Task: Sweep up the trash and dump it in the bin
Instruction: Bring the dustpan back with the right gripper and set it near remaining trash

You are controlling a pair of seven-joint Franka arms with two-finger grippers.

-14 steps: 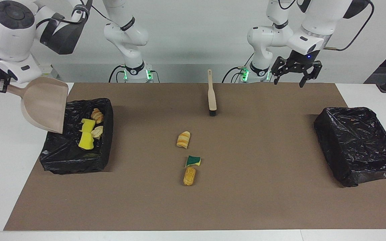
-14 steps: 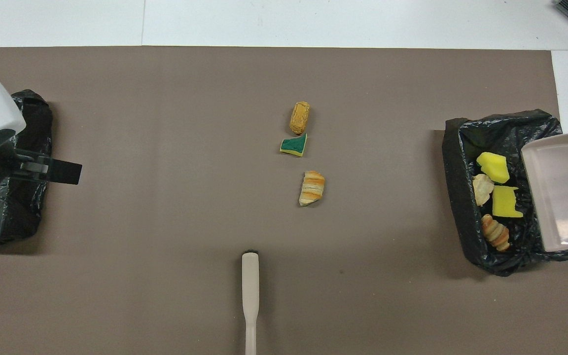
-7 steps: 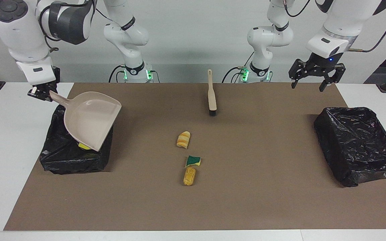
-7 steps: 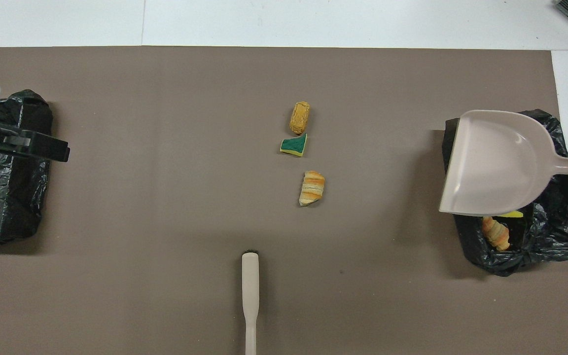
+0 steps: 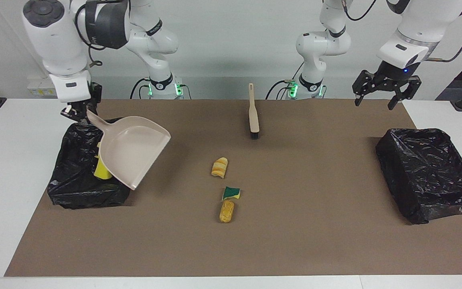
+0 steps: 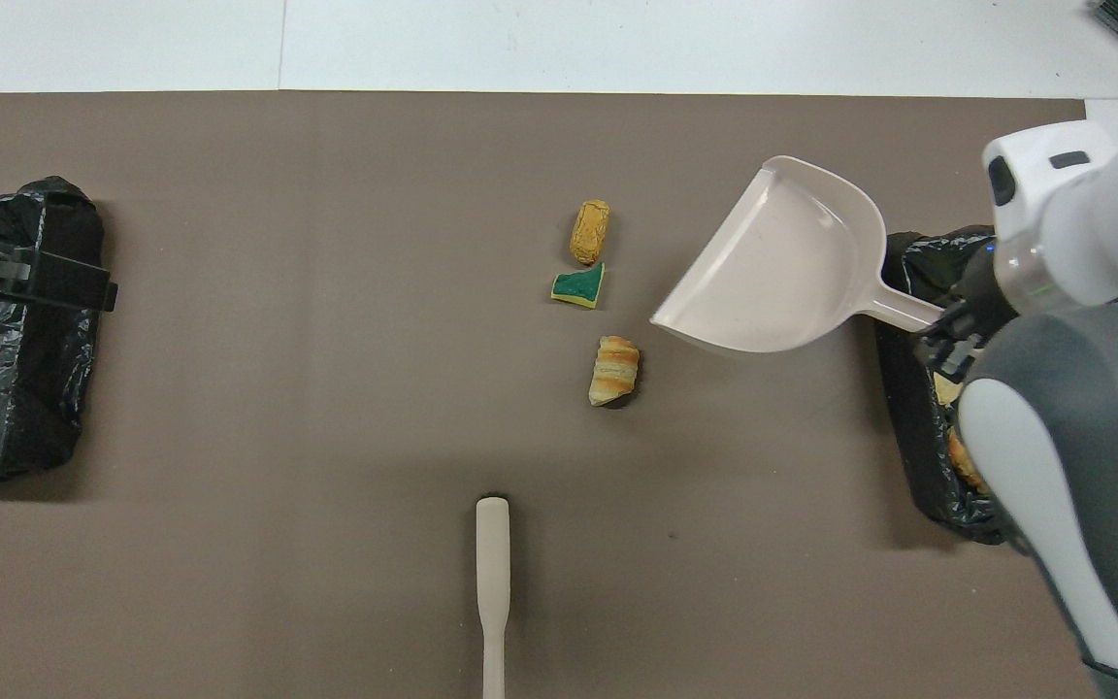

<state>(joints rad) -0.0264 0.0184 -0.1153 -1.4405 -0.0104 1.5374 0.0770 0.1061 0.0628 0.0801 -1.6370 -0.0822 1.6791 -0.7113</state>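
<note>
The right gripper [image 5: 79,112] is gripping the beige dustpan [image 5: 131,150] by its handle, holding it raised over the bin [image 5: 78,184] at the right arm's end, where a yellow sponge bit [image 5: 102,171] is showing. The left gripper [image 5: 386,86], fingers spread wide and empty, is hovering near the second bin [image 5: 429,172]. On the mat [image 5: 315,233], a striped roll [image 5: 219,167], green-and-yellow sponge [image 5: 231,193] and tan roll [image 5: 226,211] are lying at six o'clock from the brush [image 5: 253,112] in the facing view.

R gripper [image 5: 79,113] clamped shut (arm raised, wrist down); L gripper [image 5: 386,89] fingers spread, raised.
</note>
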